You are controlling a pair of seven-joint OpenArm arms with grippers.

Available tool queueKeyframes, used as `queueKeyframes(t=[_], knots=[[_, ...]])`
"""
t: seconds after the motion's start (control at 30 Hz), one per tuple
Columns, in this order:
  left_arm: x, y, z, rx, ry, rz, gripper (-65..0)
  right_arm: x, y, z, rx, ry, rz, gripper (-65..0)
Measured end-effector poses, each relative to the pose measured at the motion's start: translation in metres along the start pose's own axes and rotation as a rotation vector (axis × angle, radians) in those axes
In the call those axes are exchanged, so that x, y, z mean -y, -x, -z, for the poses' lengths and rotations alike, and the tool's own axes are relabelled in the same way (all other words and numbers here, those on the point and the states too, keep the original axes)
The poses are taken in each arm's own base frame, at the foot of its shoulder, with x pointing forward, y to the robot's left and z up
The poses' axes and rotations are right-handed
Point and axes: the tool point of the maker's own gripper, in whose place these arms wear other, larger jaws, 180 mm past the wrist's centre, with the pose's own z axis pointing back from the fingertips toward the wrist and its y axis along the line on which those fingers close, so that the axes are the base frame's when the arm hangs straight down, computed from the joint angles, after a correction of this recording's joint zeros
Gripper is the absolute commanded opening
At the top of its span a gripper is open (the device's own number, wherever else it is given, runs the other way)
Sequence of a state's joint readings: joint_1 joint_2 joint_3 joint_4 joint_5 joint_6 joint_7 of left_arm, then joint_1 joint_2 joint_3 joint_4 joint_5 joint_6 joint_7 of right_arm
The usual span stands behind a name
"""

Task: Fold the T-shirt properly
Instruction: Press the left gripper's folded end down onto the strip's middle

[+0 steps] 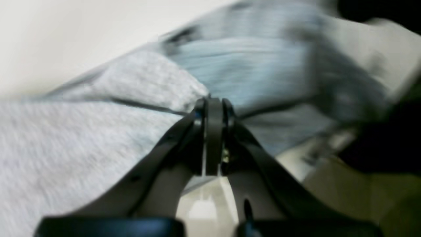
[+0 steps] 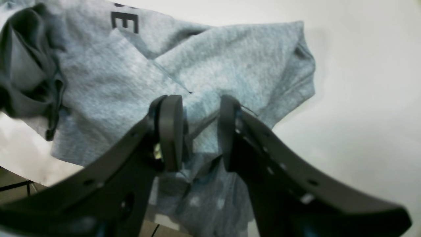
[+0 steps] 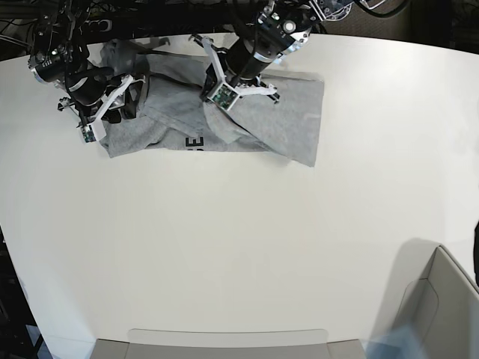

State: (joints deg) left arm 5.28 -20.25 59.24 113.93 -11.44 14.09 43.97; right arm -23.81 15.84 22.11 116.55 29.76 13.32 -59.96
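T-shirt (image 1: pixel 59 148) cloth is pinched in the left gripper (image 1: pixel 213 107), whose jaws are pressed together on a raised ridge of grey fabric right at their tips; the grip looks meant to lift or carry a layer over for a fold, though that wrist view is blurred, so which edge it holds I cannot tell. Just past those tips the cloth bunches, and a bluish layer lies beyond. The right gripper (image 2: pixel 200 128) has its jaws spread, cloth lying between and under them; whether the pads touch it I cannot tell; judged from its place, it is set to take a corner or pin the shirt. Ahead of it, overlapping flaps cross, and farther off black lettering (image 2: pixel 125 21) shows, with a dark bunched part to its left. From above, one shirt lies half-folded and crumpled on the table (image 3: pixel 239 247) at its far edge, under two arms; a grey bin (image 3: pixel 441 299) sits well apart at the near corner.
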Motion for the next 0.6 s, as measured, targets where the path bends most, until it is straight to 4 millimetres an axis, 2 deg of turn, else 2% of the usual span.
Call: queueKeyframes(t=[0.17,0.23,0.4,0.5,0.6], knots=[[-0.015,0.009,-0.002,-0.024,-0.034,0.043,-65.0,0.0,0.0,0.0,0.001,0.0,0.0,-45.2],[-0.014,0.008,-0.002,-0.02,-0.031,0.043,-64.5,0.0,0.0,0.0,0.0,0.0,0.0,-45.2],[-0.014,0.007,-0.002,-0.017,-0.033,0.037,-54.5,0.0,0.0,0.0,0.0,0.0,0.001,-45.2],[-0.012,-0.001,-0.005,0.012,-0.027,0.034,-54.6,0.0,0.0,0.0,0.001,0.0,0.0,-45.2],[-0.007,-0.021,-0.008,0.099,-0.015,0.026,-57.8,0.0,0.0,0.0,0.001,0.0,0.0,-45.2]])
